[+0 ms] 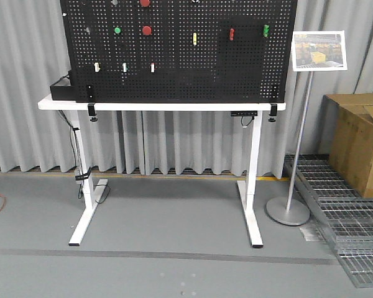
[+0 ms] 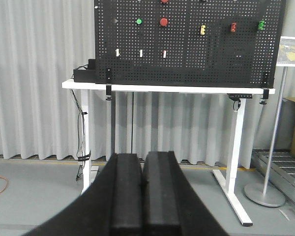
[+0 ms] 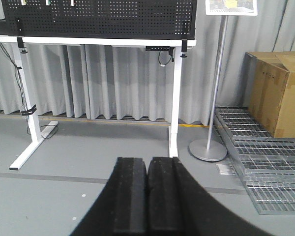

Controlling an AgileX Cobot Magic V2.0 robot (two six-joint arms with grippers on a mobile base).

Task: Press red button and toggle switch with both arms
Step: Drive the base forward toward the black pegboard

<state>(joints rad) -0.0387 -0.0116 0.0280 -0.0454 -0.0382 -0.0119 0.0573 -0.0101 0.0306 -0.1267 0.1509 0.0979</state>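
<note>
The red button sits high on the black pegboard, left of its middle and just to the right of the green button. The pegboard stands upright on the white surface. Your left hand and right hand are both clenched, pads pressed flat together with nothing between them. Both are low and well away from the board. The toggle switch is too small for you to pick out with certainty.

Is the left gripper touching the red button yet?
Apart. Left wrist view: the left gripper sits far back from the pegboard, floor between it and the red button.
</note>
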